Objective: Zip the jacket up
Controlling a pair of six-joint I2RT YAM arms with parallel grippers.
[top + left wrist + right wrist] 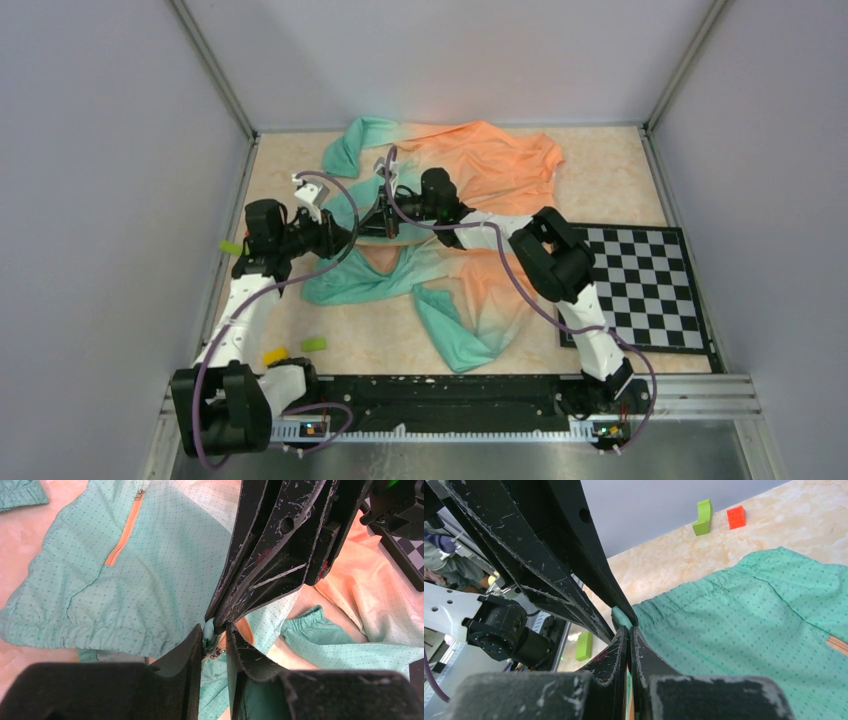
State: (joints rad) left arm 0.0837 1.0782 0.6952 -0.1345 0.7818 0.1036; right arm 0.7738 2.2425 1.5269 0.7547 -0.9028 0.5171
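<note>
The jacket point(470, 170) lies spread over the middle of the table, teal at the left side and orange at the right side. My left gripper point(350, 234) and right gripper point(388, 222) meet tip to tip over its front edge. In the left wrist view my left gripper point(215, 632) is part open at a bunched teal edge of the jacket point(150, 570), with a small metal zipper slider point(216, 653) just below. In the right wrist view my right gripper point(630, 630) is shut on a thin teal-orange strip of the jacket point(749, 630).
A checkerboard point(640, 285) lies at the right, partly under the right arm. A green block point(232, 246), another green block point(314, 344) and a yellow block point(274, 355) lie at the left. Grey walls enclose the table.
</note>
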